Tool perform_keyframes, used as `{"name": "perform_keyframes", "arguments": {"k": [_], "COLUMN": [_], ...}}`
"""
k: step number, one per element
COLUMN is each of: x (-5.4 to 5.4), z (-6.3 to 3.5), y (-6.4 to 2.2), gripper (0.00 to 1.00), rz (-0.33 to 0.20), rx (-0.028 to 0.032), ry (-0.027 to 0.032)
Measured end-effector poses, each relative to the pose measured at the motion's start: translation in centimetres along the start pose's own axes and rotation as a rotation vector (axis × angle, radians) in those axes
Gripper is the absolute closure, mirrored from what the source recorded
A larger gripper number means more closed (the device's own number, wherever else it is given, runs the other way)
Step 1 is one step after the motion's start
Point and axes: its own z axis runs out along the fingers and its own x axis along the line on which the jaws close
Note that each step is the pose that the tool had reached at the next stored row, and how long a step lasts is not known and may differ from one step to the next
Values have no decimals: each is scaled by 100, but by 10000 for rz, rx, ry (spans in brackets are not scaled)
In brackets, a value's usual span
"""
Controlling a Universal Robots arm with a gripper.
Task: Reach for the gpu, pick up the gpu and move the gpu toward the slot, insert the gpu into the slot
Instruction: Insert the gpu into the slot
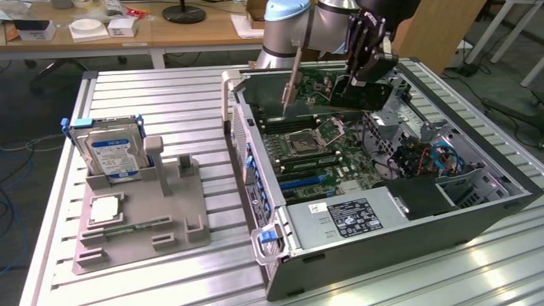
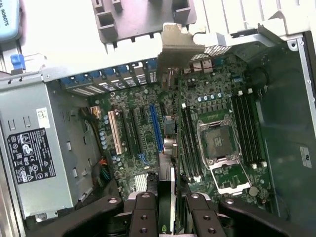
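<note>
My gripper (image 1: 364, 75) hangs over the open computer case and is shut on the gpu (image 1: 357, 95), a thin dark card held on edge above the green motherboard (image 1: 336, 153). Its silver bracket (image 1: 292, 83) points toward the case's rear wall. In the wrist view the gpu (image 2: 171, 81) runs edge-on from between my fingers (image 2: 143, 215) to the bracket (image 2: 180, 43). The slot (image 2: 156, 129), a long blue strip, lies on the board just beside the card's line and below it. The card does not touch the board.
The square processor socket (image 2: 217, 143) and black memory strips (image 2: 247, 128) flank the card's path. A grey power supply (image 1: 357, 220) fills the case's near end. On the exterior view's left, a grey fixture (image 1: 140, 217) carries a blue-labelled hard drive (image 1: 114, 156) and a processor chip (image 1: 104, 209).
</note>
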Motion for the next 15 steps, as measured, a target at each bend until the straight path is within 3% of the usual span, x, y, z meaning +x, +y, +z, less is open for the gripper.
{"name": "perform_keyframes", "arguments": {"k": [15], "x": [0], "z": [0], "y": [0], "gripper": [74], "rz": [-1349], "rx": [-8], "ry": [49]}}
